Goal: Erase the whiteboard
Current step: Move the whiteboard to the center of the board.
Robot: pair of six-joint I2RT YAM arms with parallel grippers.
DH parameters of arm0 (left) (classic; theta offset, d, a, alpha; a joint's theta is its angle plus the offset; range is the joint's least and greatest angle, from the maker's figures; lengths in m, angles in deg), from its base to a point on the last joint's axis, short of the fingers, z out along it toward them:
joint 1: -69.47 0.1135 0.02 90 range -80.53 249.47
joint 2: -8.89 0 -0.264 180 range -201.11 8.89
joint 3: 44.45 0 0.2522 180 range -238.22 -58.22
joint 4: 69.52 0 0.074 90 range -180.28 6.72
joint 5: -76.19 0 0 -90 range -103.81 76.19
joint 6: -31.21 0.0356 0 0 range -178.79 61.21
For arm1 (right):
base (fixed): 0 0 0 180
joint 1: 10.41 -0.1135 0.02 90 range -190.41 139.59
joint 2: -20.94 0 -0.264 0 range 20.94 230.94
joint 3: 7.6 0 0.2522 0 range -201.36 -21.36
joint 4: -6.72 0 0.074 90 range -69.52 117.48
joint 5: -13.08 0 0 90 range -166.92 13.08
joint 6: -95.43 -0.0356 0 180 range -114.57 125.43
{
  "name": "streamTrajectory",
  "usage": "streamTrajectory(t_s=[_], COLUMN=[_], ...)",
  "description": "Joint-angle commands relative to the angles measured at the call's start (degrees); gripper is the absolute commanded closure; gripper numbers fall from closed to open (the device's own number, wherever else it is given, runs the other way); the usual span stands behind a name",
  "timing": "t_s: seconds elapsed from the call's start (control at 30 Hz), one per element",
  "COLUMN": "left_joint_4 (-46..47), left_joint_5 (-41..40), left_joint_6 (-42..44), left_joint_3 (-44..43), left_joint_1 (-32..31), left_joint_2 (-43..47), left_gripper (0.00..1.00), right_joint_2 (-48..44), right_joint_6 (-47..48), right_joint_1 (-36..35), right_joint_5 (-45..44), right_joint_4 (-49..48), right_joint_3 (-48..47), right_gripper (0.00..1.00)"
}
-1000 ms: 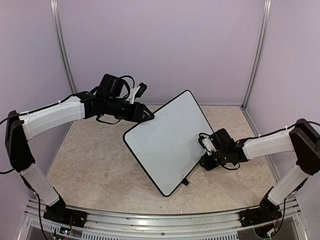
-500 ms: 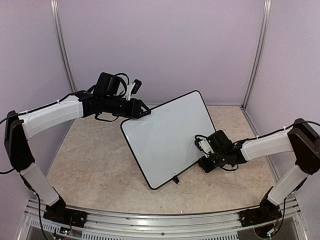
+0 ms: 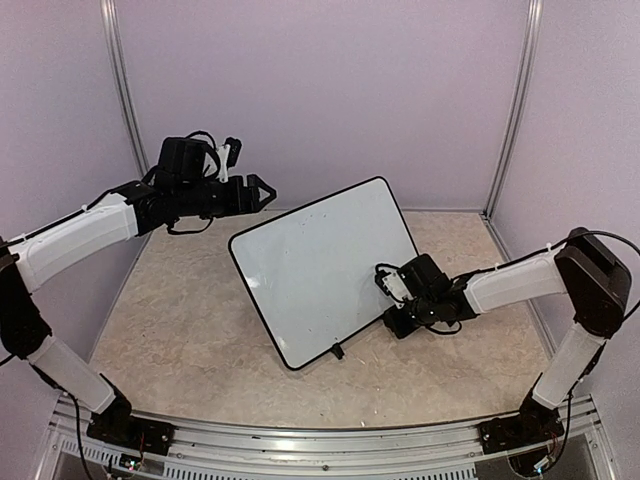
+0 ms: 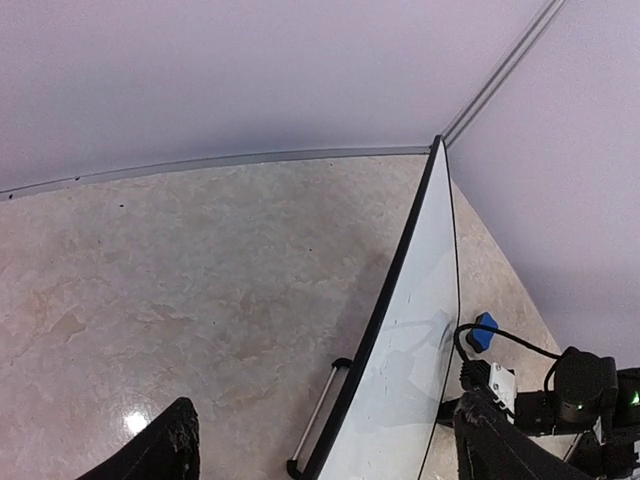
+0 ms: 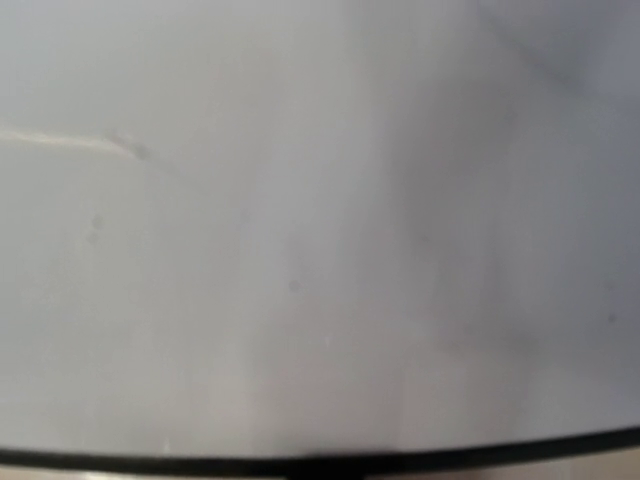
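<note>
The whiteboard [image 3: 320, 265] stood tilted on the counter [image 3: 170, 310], with its lower right edge most likely gripped by the right end effector [image 3: 392, 308] (its camera showed white surface and the board's black edge). The left end effector [image 3: 262, 191] hovered raised, the board's top edge near but apart, fingers spread wide, holding nothing.

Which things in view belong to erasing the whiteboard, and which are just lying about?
Part of the job:
- whiteboard, standing tilted
- small blue eraser block, near the right arm
- right gripper, at the board's right edge
- left gripper, open, clear of the board

Just there:
- table
- metal corner post
</note>
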Motion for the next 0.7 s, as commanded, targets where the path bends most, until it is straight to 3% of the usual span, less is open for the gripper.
streamTrajectory(t_s=[0.0,0.13,0.33,0.67], left_joint_4=[0.60,3.38,6.65,4.04], left_joint_5=[-7.18,-11.68,-13.41,-14.27], left_joint_6=[-2.36,-5.12,-6.92,-6.81], left_joint_3=[0.81,3.92,6.96,3.27], left_joint_1=[0.82,3.01,5.96,7.87], left_joint_2=[0.83,4.13,8.93,10.94], left_gripper=[0.13,0.01,0.01,0.01], right_joint_2=[3.39,7.13,16.56,32.71], right_joint_6=[0.94,1.89,1.63,1.51], right_joint_1=[-1.44,-1.99,-2.80,-3.98], right_joint_5=[2.72,2.82,2.52,1.76], right_joint_4=[-2.61,-2.33,0.41,6.97], right_joint_3=[-4.00,-8.57,-20.27,-46.11], right_gripper=[1.00,1.00,1.00,1.00])
